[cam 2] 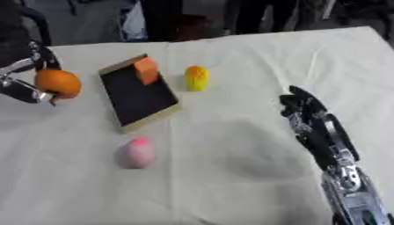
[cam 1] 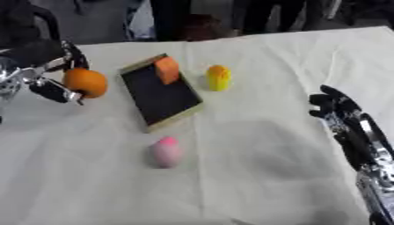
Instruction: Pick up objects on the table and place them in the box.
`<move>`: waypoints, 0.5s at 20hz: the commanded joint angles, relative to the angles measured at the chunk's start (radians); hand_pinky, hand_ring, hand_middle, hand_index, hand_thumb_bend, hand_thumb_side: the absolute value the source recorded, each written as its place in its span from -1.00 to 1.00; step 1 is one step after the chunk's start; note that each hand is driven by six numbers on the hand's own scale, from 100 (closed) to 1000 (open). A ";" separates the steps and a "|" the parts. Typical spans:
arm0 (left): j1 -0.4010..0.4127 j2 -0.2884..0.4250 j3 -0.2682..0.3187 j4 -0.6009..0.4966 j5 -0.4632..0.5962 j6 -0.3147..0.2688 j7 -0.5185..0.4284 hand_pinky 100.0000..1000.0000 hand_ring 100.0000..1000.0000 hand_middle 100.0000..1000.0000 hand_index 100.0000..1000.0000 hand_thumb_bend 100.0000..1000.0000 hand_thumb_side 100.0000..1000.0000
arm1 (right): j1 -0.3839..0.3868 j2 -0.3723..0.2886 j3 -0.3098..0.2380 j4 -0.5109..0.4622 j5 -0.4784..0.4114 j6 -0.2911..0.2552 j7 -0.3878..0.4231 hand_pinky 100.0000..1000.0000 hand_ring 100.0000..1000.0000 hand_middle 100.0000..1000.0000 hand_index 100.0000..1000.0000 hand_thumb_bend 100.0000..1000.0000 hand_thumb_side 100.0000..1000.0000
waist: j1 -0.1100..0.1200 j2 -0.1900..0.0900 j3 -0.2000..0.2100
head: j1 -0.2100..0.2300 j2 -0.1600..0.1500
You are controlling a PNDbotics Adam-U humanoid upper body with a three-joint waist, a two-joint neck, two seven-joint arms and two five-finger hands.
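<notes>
Right robot hand idle near the counter's right edge, fingers relaxed.
Left robot hand grips an orange at the left edge, beside the box.

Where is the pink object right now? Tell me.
The pink object lies on the white tablecloth at centre-left of the left eye view, just in front of the box's near end, untouched.

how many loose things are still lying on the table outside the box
2: the yellow object right of the box, and the pink object in front of it. The orange fruit is in the left hand.
</notes>
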 commanded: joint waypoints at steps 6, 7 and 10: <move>-0.100 -0.096 -0.045 0.037 -0.032 -0.046 -0.018 0.12 -0.11 -0.09 0.23 -0.53 -0.86 | -0.018 -0.003 0.007 -0.016 -0.007 -0.003 0.005 0.58 0.71 0.49 0.81 -1.00 0.04 | -0.007 -0.015 -0.025 | 0.012 -0.008; -0.105 -0.109 -0.052 0.044 -0.039 -0.053 -0.020 0.13 -0.11 -0.09 0.23 -0.52 -0.86 | -0.019 -0.002 0.007 -0.016 -0.008 -0.003 0.006 0.58 0.71 0.49 0.81 -1.00 0.04 | -0.008 -0.012 -0.029 | 0.013 -0.009; -0.112 -0.141 -0.066 0.071 -0.060 -0.073 -0.033 0.15 -0.09 -0.06 0.26 -0.53 -0.85 | -0.022 -0.001 0.008 -0.017 -0.009 -0.002 0.007 0.58 0.71 0.49 0.81 -1.00 0.04 | -0.011 -0.007 -0.038 | 0.015 -0.011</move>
